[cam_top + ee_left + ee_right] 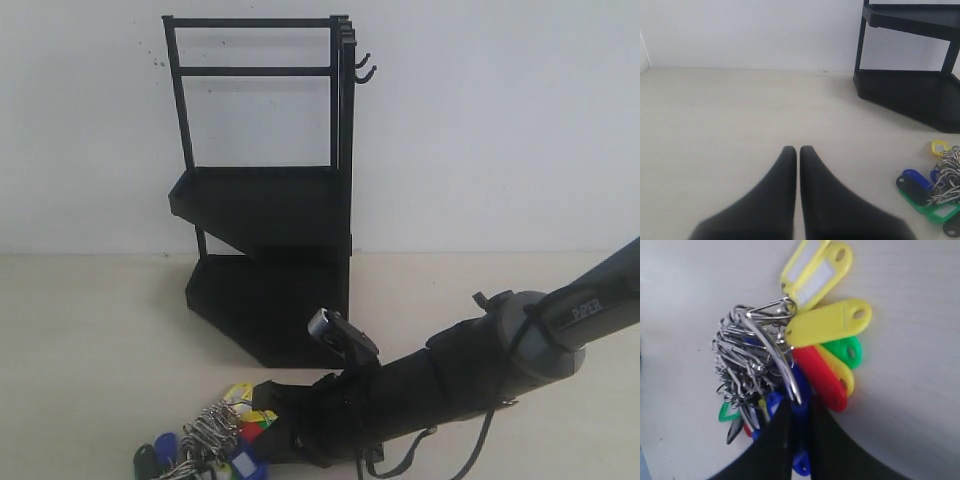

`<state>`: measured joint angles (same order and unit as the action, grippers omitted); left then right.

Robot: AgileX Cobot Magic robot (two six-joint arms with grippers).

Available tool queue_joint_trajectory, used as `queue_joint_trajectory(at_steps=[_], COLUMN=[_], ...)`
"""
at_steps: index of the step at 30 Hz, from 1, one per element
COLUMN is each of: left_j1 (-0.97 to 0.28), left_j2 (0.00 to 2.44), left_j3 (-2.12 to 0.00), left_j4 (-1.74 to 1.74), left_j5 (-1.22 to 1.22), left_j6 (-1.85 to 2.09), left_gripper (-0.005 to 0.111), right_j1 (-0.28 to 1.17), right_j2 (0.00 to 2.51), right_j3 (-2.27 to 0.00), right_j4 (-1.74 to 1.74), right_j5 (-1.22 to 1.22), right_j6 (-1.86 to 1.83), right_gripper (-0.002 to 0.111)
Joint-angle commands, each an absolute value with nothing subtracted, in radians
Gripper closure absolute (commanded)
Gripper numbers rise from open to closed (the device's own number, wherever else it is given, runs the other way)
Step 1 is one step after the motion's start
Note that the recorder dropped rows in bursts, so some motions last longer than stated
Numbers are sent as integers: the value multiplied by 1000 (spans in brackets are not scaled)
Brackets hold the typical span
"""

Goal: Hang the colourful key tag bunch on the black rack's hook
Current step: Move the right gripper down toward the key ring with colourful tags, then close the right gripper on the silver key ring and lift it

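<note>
The colourful key tag bunch [215, 435] lies on the table at the front, left of centre, with yellow, red, green and blue tags and a tangle of silver rings [747, 360]. My right gripper [801, 407] is shut on the bunch, its fingers pinching a blue tag and the large silver ring. The bunch also shows at the edge of the left wrist view [940, 192]. The black rack [268, 190] stands behind, against the wall, with small hooks [362, 68] at its upper right. My left gripper [798, 151] is shut on nothing, over bare table well away from the bunch.
The right arm [450, 375] stretches low across the table from the right edge towards the bunch. A white wall rises directly behind the rack. The rack's bottom shelf [912, 95] rests flat on the table.
</note>
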<state>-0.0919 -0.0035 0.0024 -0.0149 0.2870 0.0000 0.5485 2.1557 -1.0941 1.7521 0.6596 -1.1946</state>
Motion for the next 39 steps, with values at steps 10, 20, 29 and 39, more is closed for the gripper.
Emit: queue_joint_trajectory(at_steps=[10, 20, 29, 39], left_j1=[-90, -90, -90, -90], left_j2=[0, 0, 0, 0], left_j3=[0, 0, 0, 0], left_j4=[-18, -18, -18, -18], left_j5=[285, 285, 285, 285], left_j6=[0, 0, 0, 0], left_gripper=[102, 102, 102, 102], right_j1=[545, 545, 579, 650], right_j2=[1951, 1599, 1322, 1244], right_j3=[-1099, -1099, -1099, -1099], right_j4=[1511, 732, 28, -91], right_j5=[667, 568, 816, 833], right_j6=[-1253, -637, -47, 16], right_gripper=[108, 108, 108, 108])
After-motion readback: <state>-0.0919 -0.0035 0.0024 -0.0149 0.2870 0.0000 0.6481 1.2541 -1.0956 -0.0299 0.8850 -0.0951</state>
